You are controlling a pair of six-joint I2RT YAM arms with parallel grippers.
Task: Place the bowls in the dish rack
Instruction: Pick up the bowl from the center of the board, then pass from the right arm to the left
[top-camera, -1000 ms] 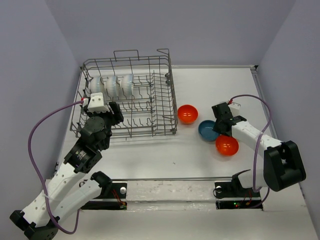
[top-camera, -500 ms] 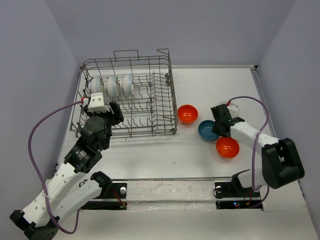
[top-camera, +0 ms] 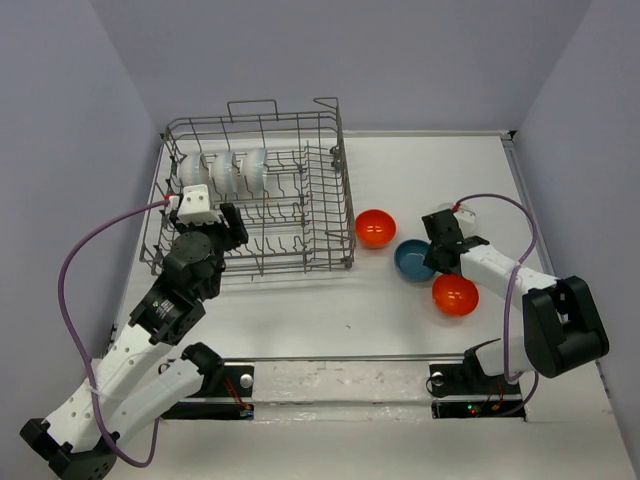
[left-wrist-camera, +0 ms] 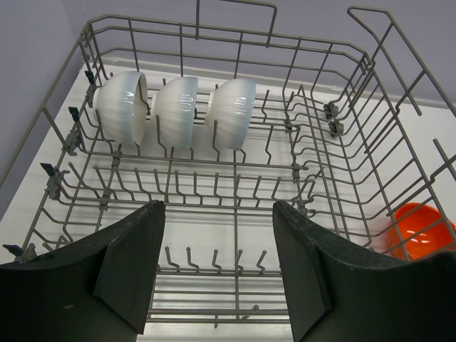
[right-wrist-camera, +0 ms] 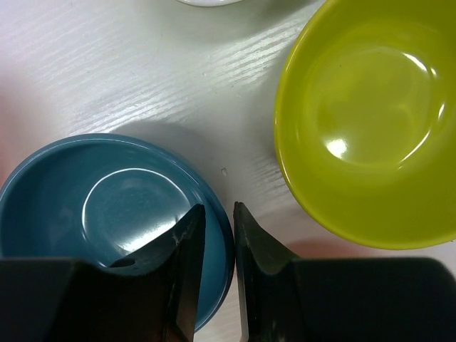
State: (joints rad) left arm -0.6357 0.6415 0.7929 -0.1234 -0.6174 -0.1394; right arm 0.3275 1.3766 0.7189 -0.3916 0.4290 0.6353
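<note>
The grey wire dish rack stands at the back left, with three white bowls on edge in its far row. My left gripper hovers open over the rack's near side, nothing between its fingers; the white bowls lie ahead of it. On the right, the blue bowl sits on the table. My right gripper is shut on the blue bowl's rim, one finger inside and one outside. A yellow-green bowl lies just beside it.
One orange-red bowl rests by the rack's right side, also seen through the wires. A second orange-red bowl sits under the right forearm. The rim of a white bowl shows at the top of the right wrist view.
The right gripper has slid slightly left onto the blue bowl and its jaws have narrowed around the rim. The left arm has not moved.
</note>
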